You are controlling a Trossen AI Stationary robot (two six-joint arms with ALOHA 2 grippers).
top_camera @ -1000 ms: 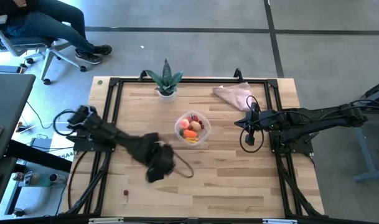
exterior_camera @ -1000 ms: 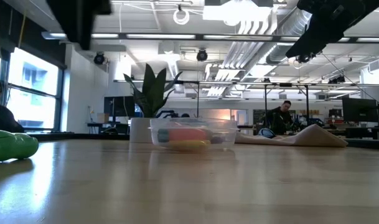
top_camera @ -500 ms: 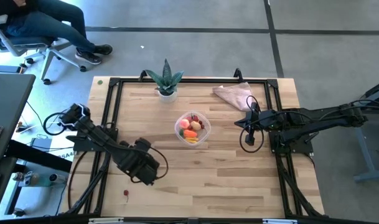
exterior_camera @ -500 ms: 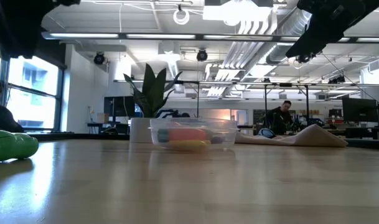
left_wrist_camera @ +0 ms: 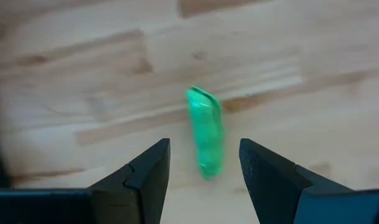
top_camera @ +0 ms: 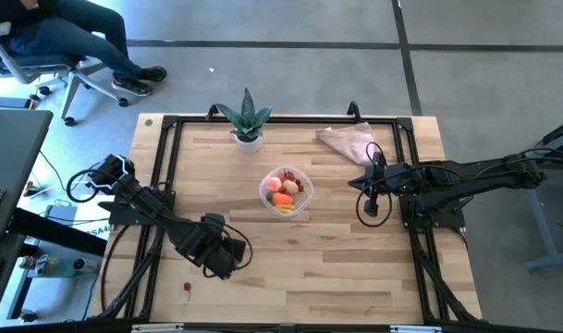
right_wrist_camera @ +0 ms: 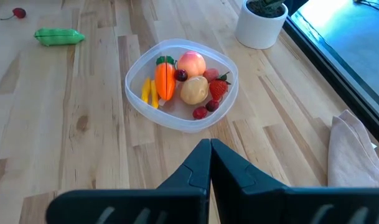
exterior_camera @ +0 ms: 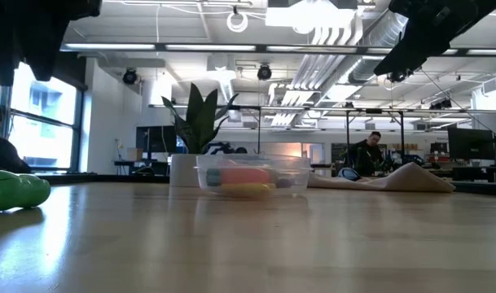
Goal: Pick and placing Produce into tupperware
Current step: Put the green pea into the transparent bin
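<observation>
Hovering my left gripper (left_wrist_camera: pixel 203 163), fingers spread, over the green cucumber (left_wrist_camera: pixel 205 130).
Tupperware (right_wrist_camera: pixel 181 83) mostly filled; cucumber and a red berry (right_wrist_camera: pixel 18 12) remain; right gripper (right_wrist_camera: pixel 210 149) clenched, idle.

Spiky green plant (top_camera: pixel 247 115) in white pot at table's far edge; pinkish-beige cloth (top_camera: pixel 348 141) crumpled near far-right corner.

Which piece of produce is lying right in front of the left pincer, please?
The green cucumber, lying on bare wood between the open left pincer's fingers; most other pieces sit in the tupperware.
</observation>
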